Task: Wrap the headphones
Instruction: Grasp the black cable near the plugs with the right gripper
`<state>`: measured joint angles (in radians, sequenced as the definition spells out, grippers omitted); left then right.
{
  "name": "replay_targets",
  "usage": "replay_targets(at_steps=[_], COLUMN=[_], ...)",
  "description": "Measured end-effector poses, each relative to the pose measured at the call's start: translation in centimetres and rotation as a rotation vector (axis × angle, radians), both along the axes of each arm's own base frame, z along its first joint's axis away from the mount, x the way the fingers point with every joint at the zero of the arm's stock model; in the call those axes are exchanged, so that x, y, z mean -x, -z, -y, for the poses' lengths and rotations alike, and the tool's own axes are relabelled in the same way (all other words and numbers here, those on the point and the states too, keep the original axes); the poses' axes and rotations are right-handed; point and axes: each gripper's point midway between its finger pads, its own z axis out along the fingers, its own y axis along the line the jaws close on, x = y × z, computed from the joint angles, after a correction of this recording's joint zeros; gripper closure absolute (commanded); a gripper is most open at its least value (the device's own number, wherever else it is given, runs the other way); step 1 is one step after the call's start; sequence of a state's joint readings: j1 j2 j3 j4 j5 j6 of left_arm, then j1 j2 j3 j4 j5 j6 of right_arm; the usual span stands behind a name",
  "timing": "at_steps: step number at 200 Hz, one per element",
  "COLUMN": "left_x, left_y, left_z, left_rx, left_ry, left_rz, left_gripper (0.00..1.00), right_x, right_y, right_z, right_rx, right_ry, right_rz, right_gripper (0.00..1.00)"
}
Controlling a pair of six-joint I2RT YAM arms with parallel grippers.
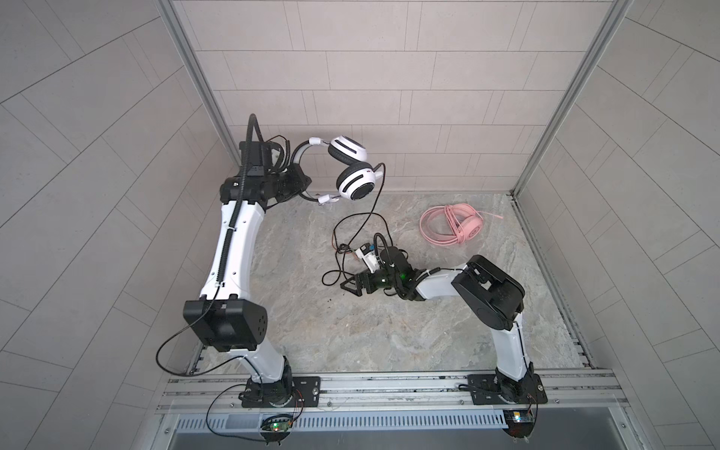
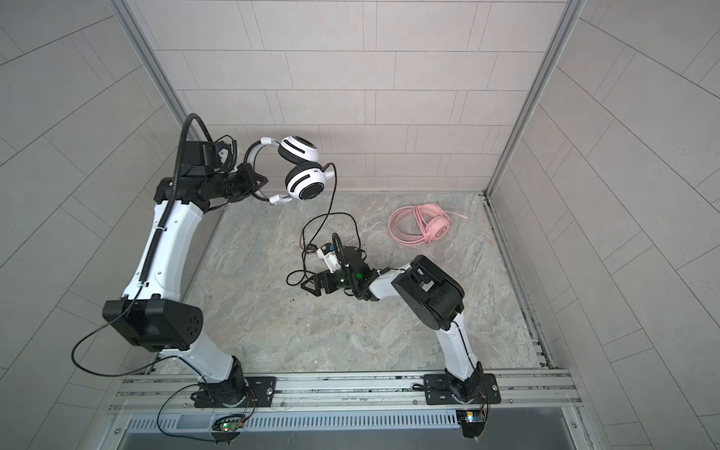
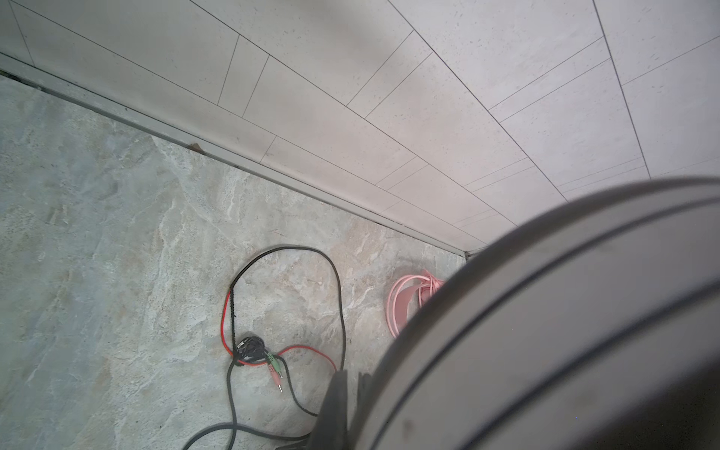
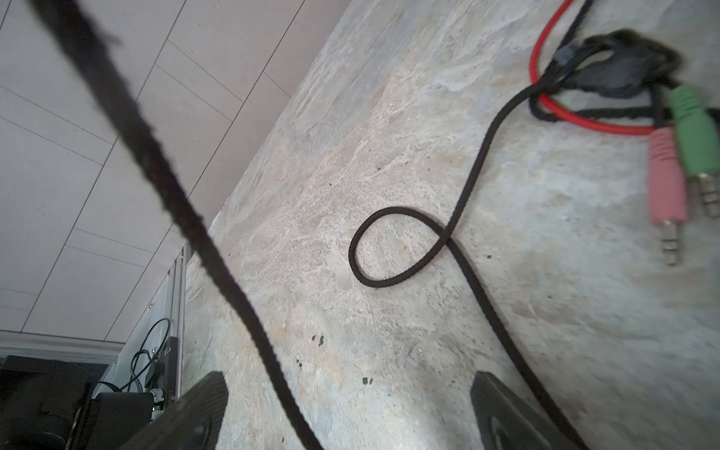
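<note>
My left gripper [image 1: 298,181] [image 2: 253,183] is shut on the headband of the white-and-black headphones [image 1: 354,185] [image 2: 306,183], held in the air near the back wall. In the left wrist view the headband [image 3: 545,331] fills the frame beside the shut gripper [image 3: 350,405]. Their black cable [image 1: 376,202] hangs to the table and lies in loose loops [image 4: 389,249], ending in pink and green plugs [image 4: 668,175]. Low over these loops, my right gripper [image 1: 348,286] [image 4: 350,409] stands open, a cable strand [image 4: 288,389] crossing between its fingers. The pink headphones [image 1: 454,226] [image 2: 422,226] lie back right, cable coiled.
Tiled walls close in the stone-patterned table [image 1: 350,343] on three sides. A metal rail [image 1: 389,383] with both arm bases runs along the front edge. A red wire [image 3: 224,319] and a black knot [image 3: 249,346] lie in the cable tangle.
</note>
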<state>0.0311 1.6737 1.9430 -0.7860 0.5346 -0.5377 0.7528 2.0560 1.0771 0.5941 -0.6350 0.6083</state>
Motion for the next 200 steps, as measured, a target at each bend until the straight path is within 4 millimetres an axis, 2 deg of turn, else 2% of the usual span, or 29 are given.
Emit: replay_targets(at_steps=[27, 49, 63, 80, 105, 158, 200], left_x=[-0.7, -1.1, -1.3, -1.5, -1.8, -2.4, -2.8], left_y=[0.3, 0.7, 0.8, 0.8, 0.8, 1.5, 2.6], left_z=[-0.3, -1.3, -1.8, -2.4, -3.0, -4.0, -4.6], left_rx=[0.048, 0.086, 0.100, 0.106, 0.096, 0.049, 0.012], left_ry=[-0.013, -0.049, -0.068, -0.088, -0.112, -0.153, -0.171], left_rz=[-0.029, -0.053, -0.061, -0.063, -0.057, -0.056, -0.070], left_gripper=[1.00, 1.00, 1.00, 1.00, 1.00, 1.00, 1.00], right_x=[0.4, 0.9, 1.2, 1.9, 2.6, 4.0, 4.9], right_y=[-0.6, 0.2, 0.9, 1.3, 0.2, -7.2, -8.9], right_z=[-0.7, -0.4, 0.0, 0.7, 1.9, 5.2, 7.6], right_rx=[-0.017, 0.001, 0.022, 0.049, 0.093, 0.115, 0.218], right_ry=[-0.027, -0.032, -0.032, -0.036, -0.029, 0.023, 0.043], right_rz=[0.016, 0.007, -0.005, -0.015, -0.010, 0.124, 0.156], right_gripper=[0.46, 0.78, 0.89, 0.98, 1.00, 1.00, 1.00])
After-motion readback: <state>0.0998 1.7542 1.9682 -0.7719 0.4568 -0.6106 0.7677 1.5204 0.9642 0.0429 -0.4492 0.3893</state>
